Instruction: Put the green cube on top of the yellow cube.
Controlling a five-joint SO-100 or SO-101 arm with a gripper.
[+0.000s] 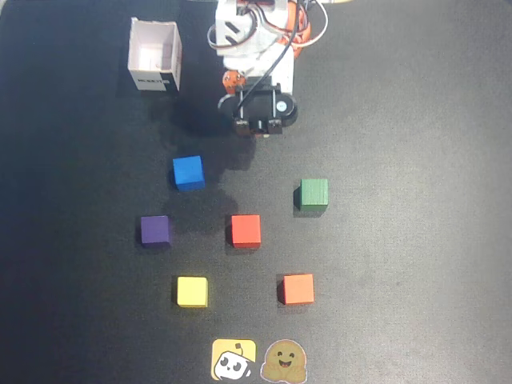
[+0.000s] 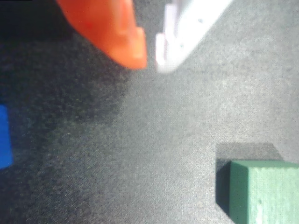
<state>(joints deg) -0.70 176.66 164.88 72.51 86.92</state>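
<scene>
Looking down on the dark table, nothing of the job appears done. The small dark green solid cube (image 1: pixel 314 194) sits alone on the cloth at the right of the overhead view, and the small bright yellow solid cube (image 1: pixel 192 291) sits well apart from it, lower and to the left, with nothing on top of it.

The arm's two-finger gripper (image 2: pixel 150 60) hangs above the bare cloth near the top of the overhead view, up and to the left of the green cube and not touching anything. In the wrist view its orange finger and white finger stand nearly together, with only a thin gap between their tips and nothing held there, so I would call it clenched and empty. The green cube shows in the lower right corner of that view, clear of the fingers.

A blue cube (image 1: pixel 188 173), a purple cube (image 1: pixel 154 230), a red cube (image 1: pixel 246 230) and an orange cube (image 1: pixel 298 289) lie spread around, and a white open box (image 1: pixel 155 55) stands at the upper left.

As I judge it, the whole task is left: spreading the fingers, reaching the green cube, gripping, carrying and stacking.
</scene>
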